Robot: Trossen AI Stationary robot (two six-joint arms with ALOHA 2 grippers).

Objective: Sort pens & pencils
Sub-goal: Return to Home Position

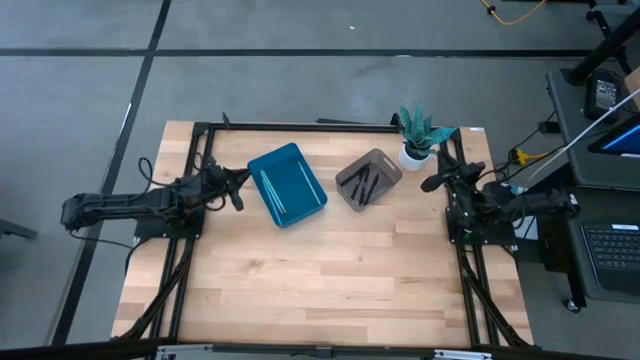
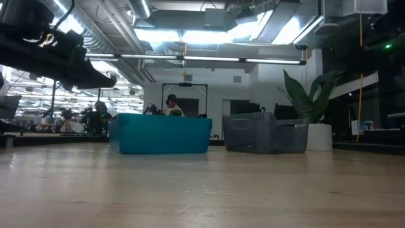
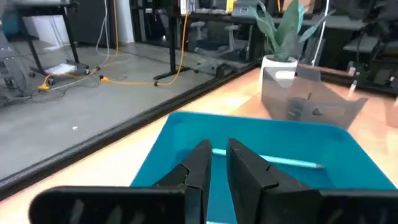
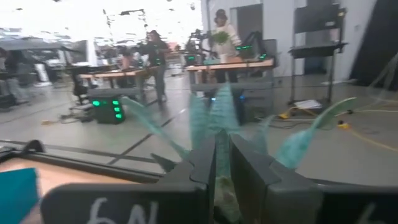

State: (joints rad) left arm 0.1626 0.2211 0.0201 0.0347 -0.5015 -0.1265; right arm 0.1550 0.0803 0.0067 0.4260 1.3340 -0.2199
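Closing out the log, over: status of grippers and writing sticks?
Left gripper shut, empty, beside blue bin. Right gripper shut, empty, by plant. Black sticks in gray bin; light blue sticks in blue bin.

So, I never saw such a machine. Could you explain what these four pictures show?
It is a robot with two arms at a table. One picture looks down from above, one looks level across the table, two come from wrist cameras. The left end effector, near the blue bin, and the right end effector, near the potted plant, are shut and empty. Light blue sticks lie in the blue bin, black sticks in the gray bin.
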